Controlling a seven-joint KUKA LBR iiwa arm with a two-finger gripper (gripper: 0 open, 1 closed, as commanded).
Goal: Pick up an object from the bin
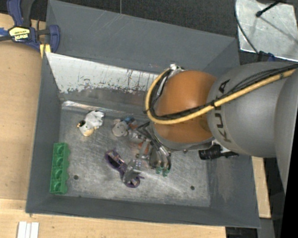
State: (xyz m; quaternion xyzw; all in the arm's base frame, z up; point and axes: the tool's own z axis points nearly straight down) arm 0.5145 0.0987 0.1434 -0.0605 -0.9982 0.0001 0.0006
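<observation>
My gripper point(152, 157) hangs low over the middle of the bin floor, just below the orange cover, with a small green bit showing at its right side. A purple and grey toy point(123, 167) lies right beside it, to its lower left. A small grey and brown thing point(121, 127) sits just up and left of the gripper, near the back wall. A white and yellow toy point(90, 122) lies further left.
A green ridged block point(59, 168) lies along the bin's left wall. The arm and its orange cover hang over the bin's right half, hiding the back part of the floor there. Bare floor runs along the front wall.
</observation>
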